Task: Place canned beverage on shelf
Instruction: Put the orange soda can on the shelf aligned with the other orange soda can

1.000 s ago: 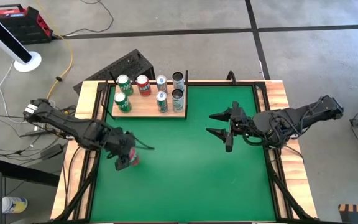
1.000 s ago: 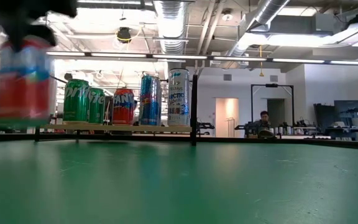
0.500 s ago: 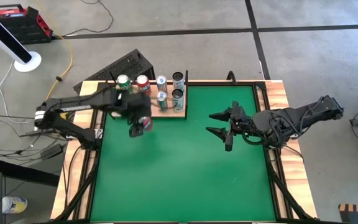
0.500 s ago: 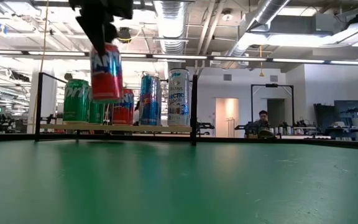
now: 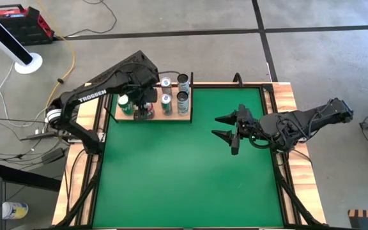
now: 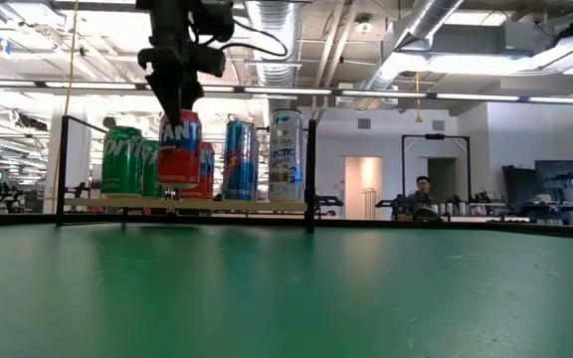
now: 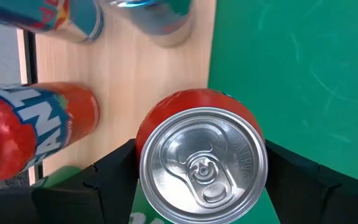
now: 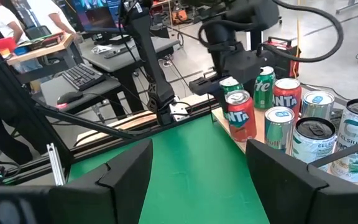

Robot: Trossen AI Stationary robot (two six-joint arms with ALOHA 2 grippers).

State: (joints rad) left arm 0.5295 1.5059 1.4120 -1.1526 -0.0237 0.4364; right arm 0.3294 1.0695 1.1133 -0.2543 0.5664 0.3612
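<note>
My left gripper (image 5: 147,110) clamped on red soda can (image 6: 179,149), upright, over front edge of shelf (image 5: 171,115), just beside green mat (image 5: 190,172). From wrist camera I see can top (image 7: 202,164) between fingers (image 7: 107,180), second red can (image 7: 39,127) next to it on wood. Can't tell if base touches shelf. Green, blue, white cans (image 6: 286,155) stand behind. My right gripper (image 5: 229,128) waits over mat's right side, jaws apart, empty.
</note>
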